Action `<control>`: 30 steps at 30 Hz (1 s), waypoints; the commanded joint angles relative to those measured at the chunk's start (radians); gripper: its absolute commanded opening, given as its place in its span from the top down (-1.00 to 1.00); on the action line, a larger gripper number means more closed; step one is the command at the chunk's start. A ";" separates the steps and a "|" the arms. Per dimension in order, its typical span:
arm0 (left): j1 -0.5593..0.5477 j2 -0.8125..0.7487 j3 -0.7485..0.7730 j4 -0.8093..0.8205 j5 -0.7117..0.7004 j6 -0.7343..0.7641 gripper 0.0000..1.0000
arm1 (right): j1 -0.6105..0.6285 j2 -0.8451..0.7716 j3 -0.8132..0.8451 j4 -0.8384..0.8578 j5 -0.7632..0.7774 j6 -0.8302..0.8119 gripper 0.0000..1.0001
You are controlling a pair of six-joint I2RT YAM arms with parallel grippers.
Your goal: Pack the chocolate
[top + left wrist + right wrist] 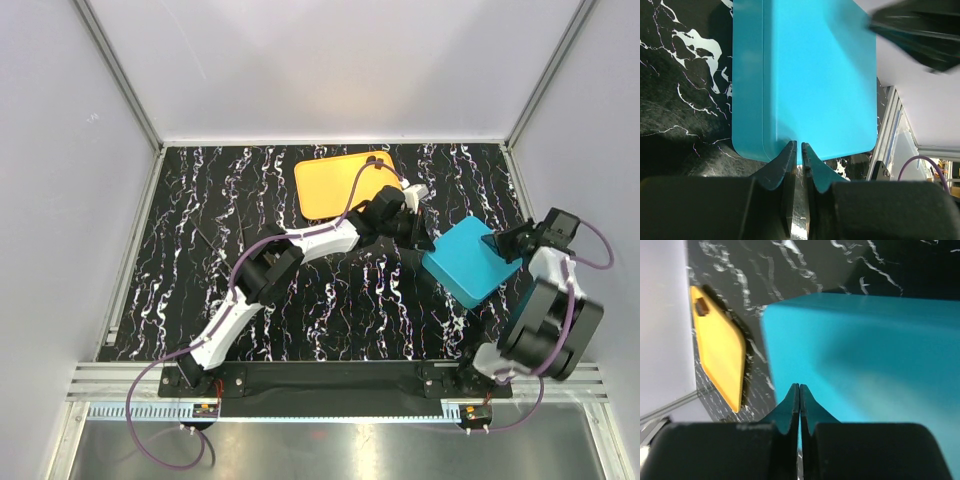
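Observation:
The teal box stands with its lid on at the right of the table; it also shows in the left wrist view and the right wrist view. No chocolate pieces show outside it. My left gripper is at the box's left corner, jaws shut to a hairline gap, holding nothing I can see. My right gripper is at the box's right side, jaws shut and empty. A small brown squarish spot sits at a corner of the orange tray; I cannot tell what it is.
The flat orange tray lies at the back centre, also in the right wrist view. The left arm stretches diagonally across the black marbled table. White walls enclose the table on three sides.

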 commanded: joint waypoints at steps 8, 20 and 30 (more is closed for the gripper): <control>0.000 -0.047 -0.016 0.002 0.002 -0.001 0.71 | -0.004 0.077 -0.002 0.056 0.132 -0.065 1.00; 0.016 -0.413 -0.137 -0.148 -0.146 0.105 0.57 | 0.254 0.030 0.327 -0.222 0.324 -0.134 0.82; 0.061 -0.901 -0.604 -0.119 -0.396 0.158 0.39 | 0.544 0.337 0.476 -0.254 0.421 -0.183 0.73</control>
